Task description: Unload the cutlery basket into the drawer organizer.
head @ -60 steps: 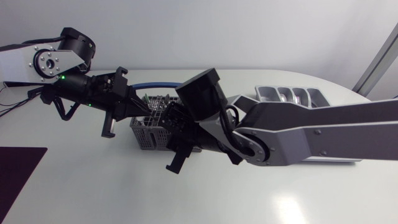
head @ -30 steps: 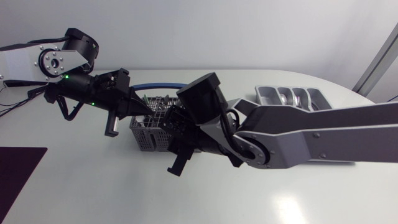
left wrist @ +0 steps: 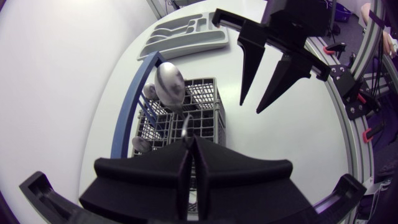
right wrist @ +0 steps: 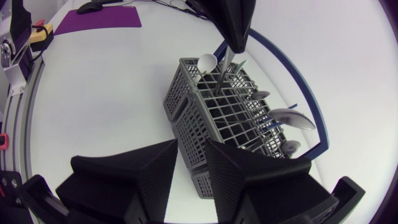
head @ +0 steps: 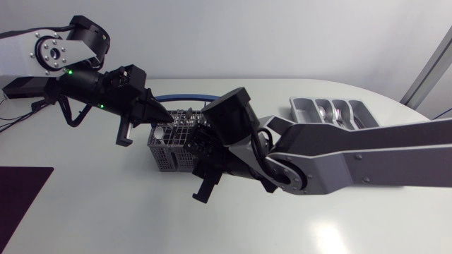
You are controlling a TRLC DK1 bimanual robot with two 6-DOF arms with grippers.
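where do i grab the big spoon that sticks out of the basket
Probably at the neck just under its bowl, from above: the big spoon stands bowl-up and tilted, handle down in the basket, so only bowl and neck show.

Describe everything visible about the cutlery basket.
The cutlery basket is a grey, plastic-looking lattice box with square compartments and a blue arched handle, standing upright on the white table. Spoons stick out of it, bowls up. The left gripper is shut on one utensil rising from it; the open right gripper hangs by its near end.
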